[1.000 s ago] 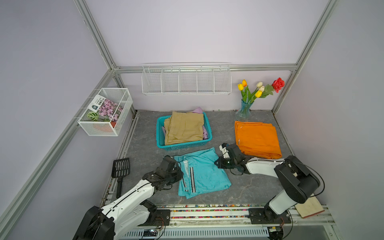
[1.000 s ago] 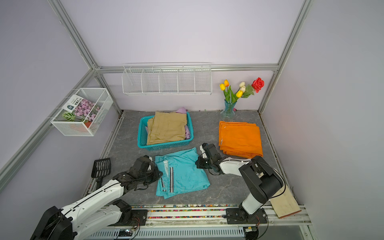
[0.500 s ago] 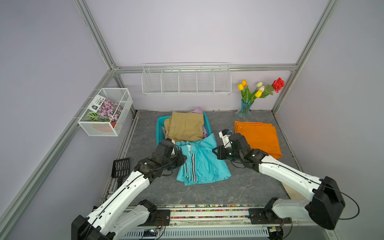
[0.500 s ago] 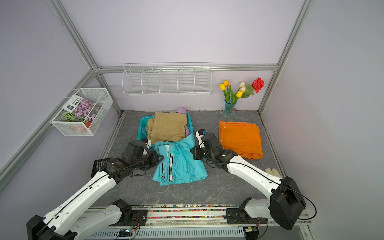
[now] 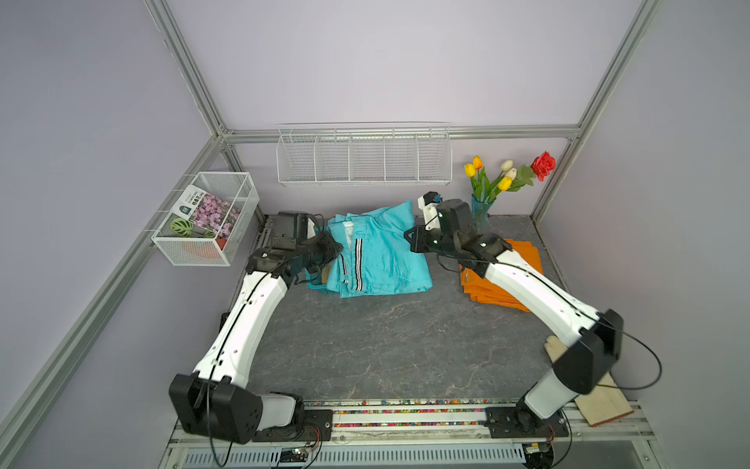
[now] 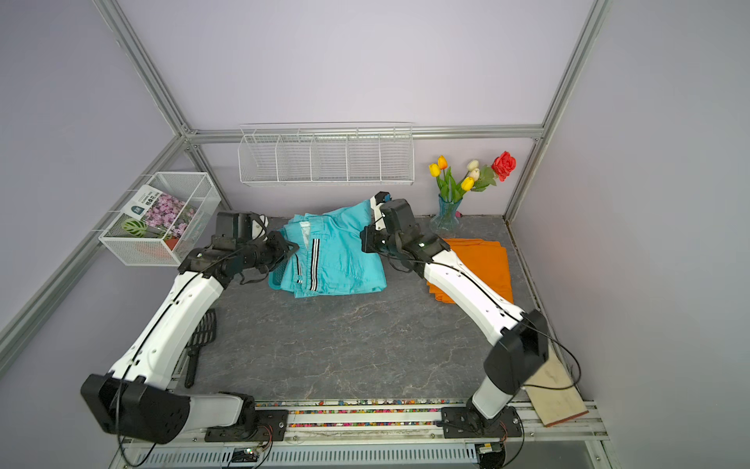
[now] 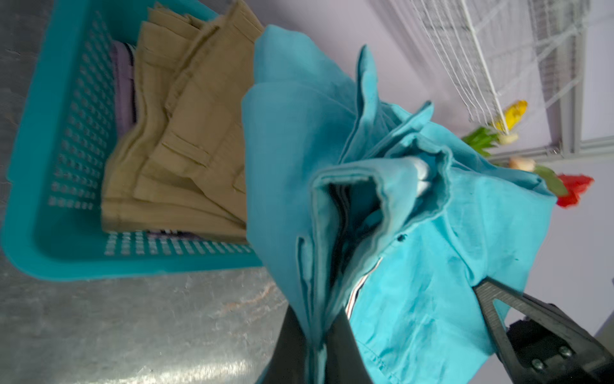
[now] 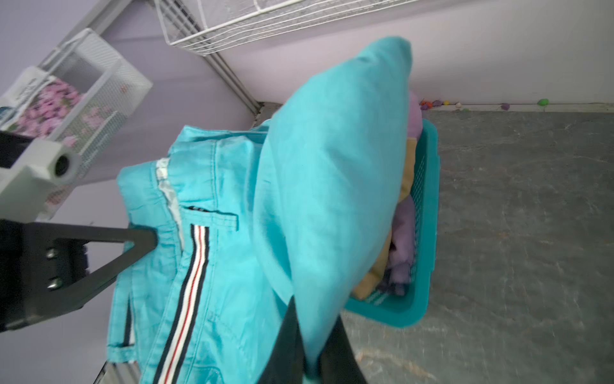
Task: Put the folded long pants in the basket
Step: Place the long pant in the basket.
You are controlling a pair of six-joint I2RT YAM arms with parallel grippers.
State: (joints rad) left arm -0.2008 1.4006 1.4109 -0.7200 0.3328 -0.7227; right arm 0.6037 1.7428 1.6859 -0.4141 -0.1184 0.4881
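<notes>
Khaki pants (image 7: 186, 133), lilac pants (image 8: 403, 239) in turquoise basket (image 7: 99, 269); teal pants (image 5: 377, 251) above

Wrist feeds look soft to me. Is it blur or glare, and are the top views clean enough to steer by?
Left wrist view: the basket and khaki pants are only slightly soft, with glare on the table. Right wrist view: the teal pants fill much of the frame, soft at the edges. Both top views: sharp, evenly lit, soft shadows.

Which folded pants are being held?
The teal striped-trim cloth trousers, gripped by left tool and right tool over the turquoise plastic basket; khaki pair and lilac pair lie inside, the orange pair on the table.
</notes>
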